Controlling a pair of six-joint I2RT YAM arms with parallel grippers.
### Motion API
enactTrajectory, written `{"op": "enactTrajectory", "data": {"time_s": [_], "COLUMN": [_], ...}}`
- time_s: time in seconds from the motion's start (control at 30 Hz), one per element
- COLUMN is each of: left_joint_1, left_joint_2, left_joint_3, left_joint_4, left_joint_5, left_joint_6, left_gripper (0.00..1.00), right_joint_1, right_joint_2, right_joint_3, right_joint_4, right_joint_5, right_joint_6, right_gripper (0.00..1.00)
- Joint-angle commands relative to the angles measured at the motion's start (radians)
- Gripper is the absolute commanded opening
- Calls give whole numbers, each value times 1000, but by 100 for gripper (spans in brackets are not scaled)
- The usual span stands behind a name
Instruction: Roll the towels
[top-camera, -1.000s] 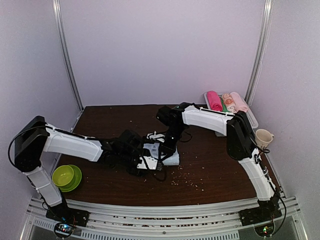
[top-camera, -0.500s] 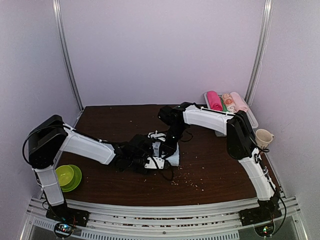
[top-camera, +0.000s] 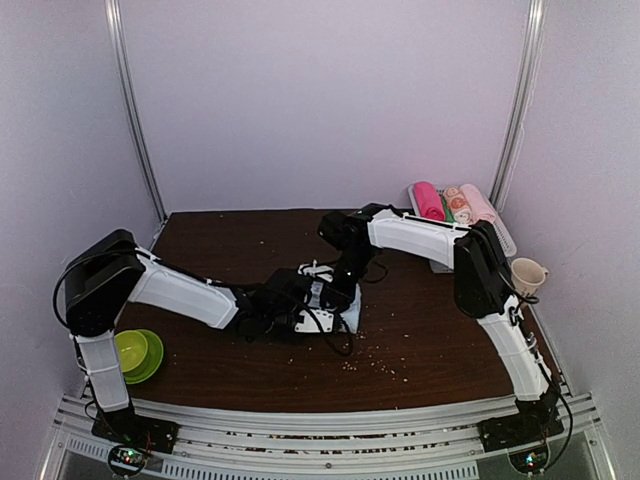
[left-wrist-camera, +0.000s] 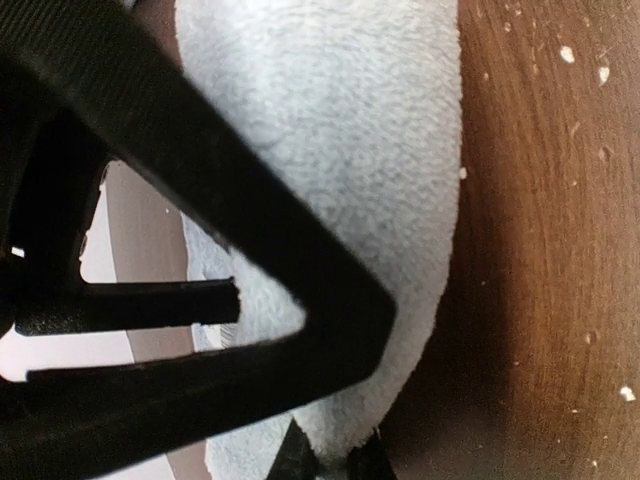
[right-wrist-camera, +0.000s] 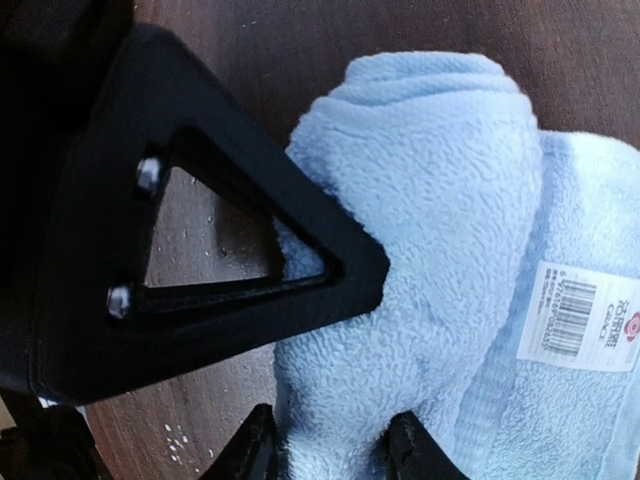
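Since both grippers are on the pale blue towel (right-wrist-camera: 420, 250) in the middle of the table (top-camera: 430, 335), I'd call this the rolling step: roll partly formed, tag end lying flat. Left gripper (left-wrist-camera: 325, 462) is pressed together, seemingly nipping the roll's edge. Right gripper (right-wrist-camera: 330, 455) has a fold squeezed between part-spread jaws. Left arm reaches in low, right arm arches over with its wrist pointing down. Next I'd turn the roll toward the tag without loosening it.

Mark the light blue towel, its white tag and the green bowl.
light blue towel (right-wrist-camera: 420, 180): right wrist view, on the rolled fold.
white tag (right-wrist-camera: 585, 312): right wrist view, middle of the label.
green bowl (top-camera: 131, 350): top view, its inside.
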Motion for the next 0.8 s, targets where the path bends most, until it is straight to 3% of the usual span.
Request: {"op": "enactTrajectory", "data": {"time_s": [0.0, 0.1, 0.2, 0.53, 0.77], "left_joint_1": [8, 8, 11, 59, 146], "left_joint_2": [22, 19, 28, 166, 301], "left_joint_3": [51, 111, 166, 399, 641], "left_joint_4": [-198, -346, -480, -821, -1089], "left_joint_5": [89, 194, 293, 526, 755], "left_joint_6": [-26, -53, -75, -154, -187], "left_gripper": [0, 0, 0, 0, 0], "right_joint_1": [-15, -31, -69, -136, -95], "right_joint_2": [-78, -231, -423, -827, -1074], "right_joint_3": [-88, -281, -456, -905, -1200], "right_joint_4": [-7, 135, 292, 576, 790], "right_joint_5": [23, 98, 157, 390, 377], "right_joint_6": [26, 104, 201, 358, 294], "right_gripper": [46, 64, 74, 81, 83]}}
